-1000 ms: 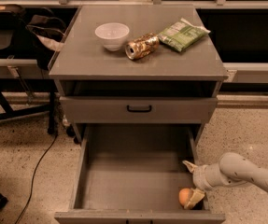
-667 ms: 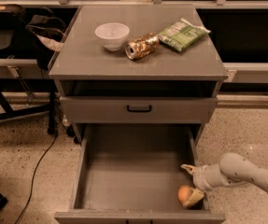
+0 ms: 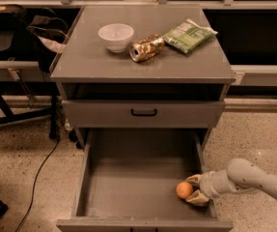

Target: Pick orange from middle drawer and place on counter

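Observation:
The orange (image 3: 183, 190) lies at the right front of the open middle drawer (image 3: 128, 187), low on its grey floor. My gripper (image 3: 191, 189) reaches in over the drawer's right wall, with one cream fingertip (image 3: 193, 179) behind the orange and the other in front of it, closing on the fruit. The white arm runs off to the right. The counter (image 3: 143, 64) is the grey cabinet top above.
On the counter stand a white bowl (image 3: 116, 35), a gold can (image 3: 146, 48) on its side and a green bag (image 3: 188, 34). A shut drawer with a black handle (image 3: 144, 112) sits above the open one. Chairs and a cable are at the left.
The gripper's fingers have drawn together around the orange. The orange has shifted a little left and back from the drawer's front right corner.

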